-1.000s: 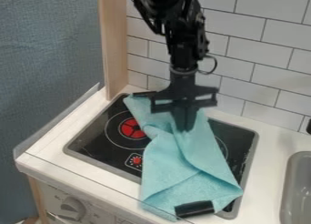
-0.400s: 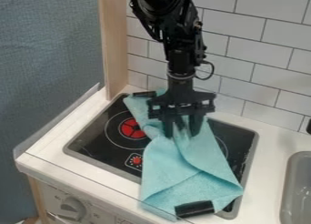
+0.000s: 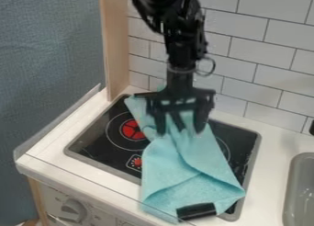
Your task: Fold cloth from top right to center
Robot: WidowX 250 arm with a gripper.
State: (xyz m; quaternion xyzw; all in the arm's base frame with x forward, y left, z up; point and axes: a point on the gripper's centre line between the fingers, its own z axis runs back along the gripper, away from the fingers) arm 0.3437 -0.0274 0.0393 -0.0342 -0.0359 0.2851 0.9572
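White tiles (image 3: 264, 50) cover the wall behind the cooktop (image 3: 92, 144), and one wooden post (image 3: 114, 46) is standing upright near its far left corner. A blue-grey surface (image 3: 49, 59) fills the side to the left of the post. The cooktop is black with a grey rim, and it is set in a white tabletop (image 3: 273, 138). On its left part is a red burner mark (image 3: 131, 129), with a smaller red mark (image 3: 137, 162) nearer to the front.

The turquoise cloth (image 3: 184, 158) lies across the middle of the cooktop, from its far side to beyond its near rim, with a long crease and folds. The black arm (image 3: 181, 50) comes from the top edge of the view, and its gripper (image 3: 180, 129) hangs over the far part of the cloth. The jaws are wide apart, pointing down, and the cloth is visible between them and below them. Whether their tips touch the cloth, one cannot tell.

Black surface of the cooktop shows at both sides of the cloth. Near its front rim, a short black piece (image 3: 196, 210) is at the cloth's lower edge. The cloth's near left corner reaches the front edge of the tabletop. To the right of the cooktop, a strip of tabletop separates it from a grey sink (image 3: 295, 193).
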